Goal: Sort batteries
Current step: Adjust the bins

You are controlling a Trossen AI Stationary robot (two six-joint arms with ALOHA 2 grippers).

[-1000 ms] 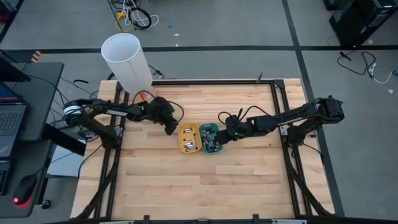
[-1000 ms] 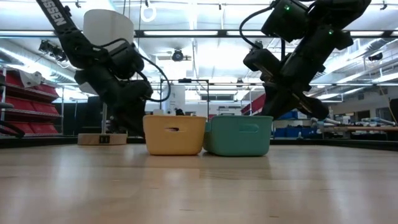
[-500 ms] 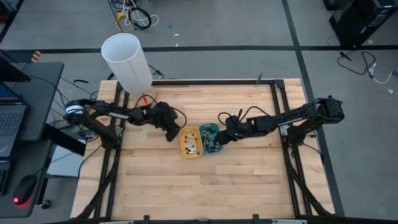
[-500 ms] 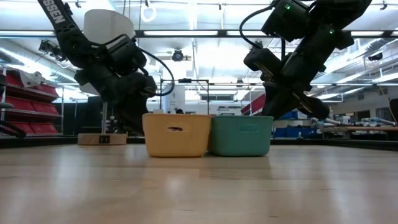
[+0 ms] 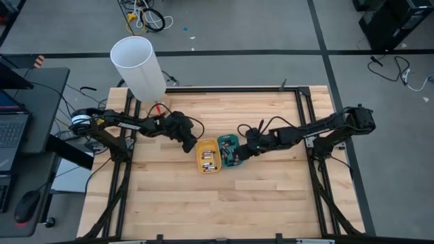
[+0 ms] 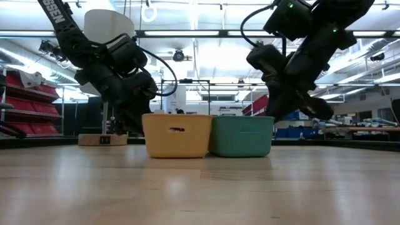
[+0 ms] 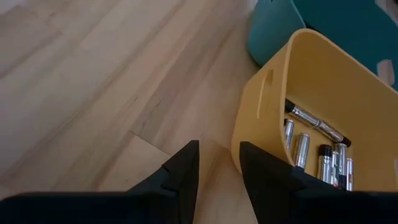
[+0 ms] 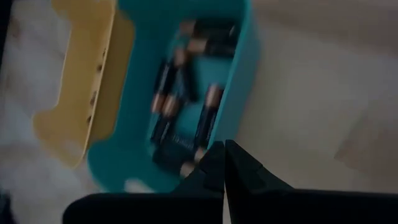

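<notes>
The left claw (image 7: 217, 163), fingers slightly apart and empty, is set just outside the yellow tray (image 7: 264, 109); its silvery batteries (image 7: 311, 140) lie at 4 o'clock. Farther off, the right claw (image 8: 224, 163), pressed together, is held over the teal tray (image 8: 239, 74) of dark batteries (image 8: 180, 109).

Both trays sit together mid-surface (image 5: 203, 203), the yellow tray (image 5: 209, 155) touching the teal tray (image 5: 229, 151); an arm crowds each outer side, while the near half lies open.
</notes>
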